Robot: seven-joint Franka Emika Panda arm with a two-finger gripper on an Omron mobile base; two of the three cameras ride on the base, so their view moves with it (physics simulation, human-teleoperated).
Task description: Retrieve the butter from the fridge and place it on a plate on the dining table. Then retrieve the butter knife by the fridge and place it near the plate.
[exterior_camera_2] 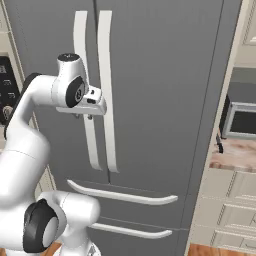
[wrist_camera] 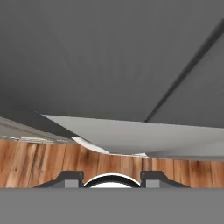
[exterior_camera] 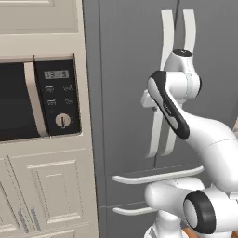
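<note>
— Gripper (exterior_camera_2: 84, 115): where did you have it?
— Right at the left door handle (exterior_camera_2: 91, 145) of the fridge (exterior_camera_2: 160, 100), about mid-height. The handle's long axis ran vertically. You could not tell whether the fingers pinched it or merely flanked it.
— And the butter?
— Hidden from you. Both doors stood shut, directly ahead.
</note>
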